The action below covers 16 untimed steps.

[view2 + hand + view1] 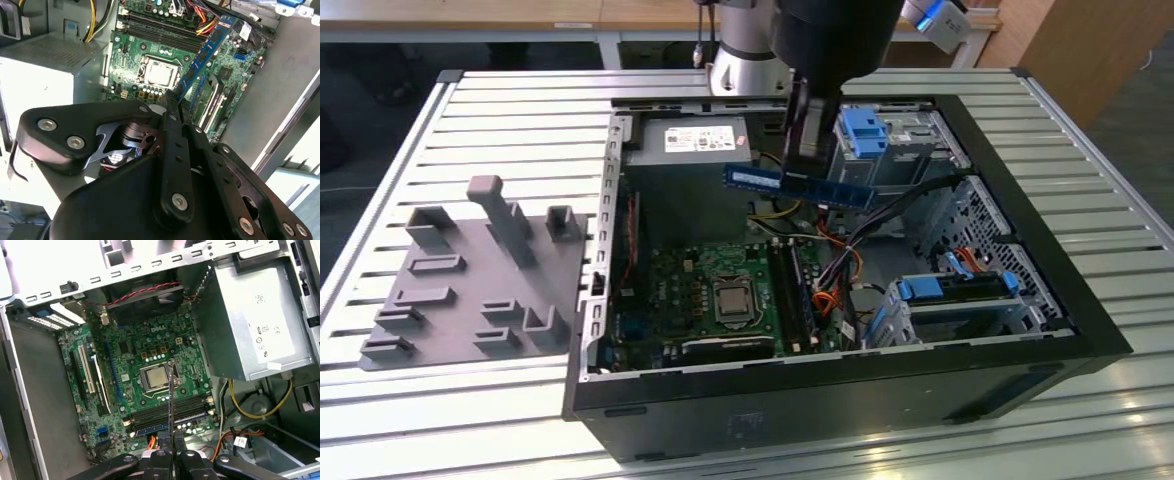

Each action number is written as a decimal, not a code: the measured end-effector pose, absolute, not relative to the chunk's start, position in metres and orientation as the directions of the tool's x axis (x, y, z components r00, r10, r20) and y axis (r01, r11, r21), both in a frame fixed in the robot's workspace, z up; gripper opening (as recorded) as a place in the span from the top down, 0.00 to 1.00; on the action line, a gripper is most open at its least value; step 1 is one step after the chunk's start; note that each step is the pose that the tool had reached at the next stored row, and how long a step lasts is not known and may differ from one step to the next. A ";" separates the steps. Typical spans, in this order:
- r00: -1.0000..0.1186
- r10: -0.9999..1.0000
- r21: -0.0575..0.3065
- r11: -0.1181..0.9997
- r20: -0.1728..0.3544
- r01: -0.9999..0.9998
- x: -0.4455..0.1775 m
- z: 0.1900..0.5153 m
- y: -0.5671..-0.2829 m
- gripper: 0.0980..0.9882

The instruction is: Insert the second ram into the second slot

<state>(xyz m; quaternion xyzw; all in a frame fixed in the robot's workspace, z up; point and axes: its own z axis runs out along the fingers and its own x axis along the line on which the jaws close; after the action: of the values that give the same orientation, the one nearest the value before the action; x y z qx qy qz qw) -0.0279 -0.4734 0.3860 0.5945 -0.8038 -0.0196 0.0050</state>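
Fingers (pixel 171 111) pinch ram (pixel 205 52) near its middle | we see ram in the air above open case (pixel 1067 290), clear of motherboard (pixel 150 347) slots (pixel 192 407) | case on desk (pixel 520 110)

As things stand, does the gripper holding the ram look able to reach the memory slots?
Probably yes: the gripper, shut on the second ram, hangs above the open case, and the memory slots lie uncovered; cables run close beside them.

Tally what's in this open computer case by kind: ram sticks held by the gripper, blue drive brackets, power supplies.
Ram stick in the gripper: 1
Blue drive brackets: 2
Power supply: 1
Total: 4
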 end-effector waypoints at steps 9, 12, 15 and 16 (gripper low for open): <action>-0.372 -0.928 0.037 0.371 -0.015 -0.928 -0.028 0.386 -0.473 0.96; -0.395 -0.918 0.037 0.394 -0.015 -0.918 -0.028 0.386 -0.473 0.96; -0.417 -0.909 0.037 0.416 -0.015 -0.909 -0.028 0.386 -0.473 0.96; -0.424 -0.906 0.037 0.423 -0.015 -0.905 -0.028 0.386 -0.473 0.96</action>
<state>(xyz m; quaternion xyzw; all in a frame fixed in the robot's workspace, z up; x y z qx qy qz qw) -0.0279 -0.4734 0.3856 0.5366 -0.8436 -0.0197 0.0038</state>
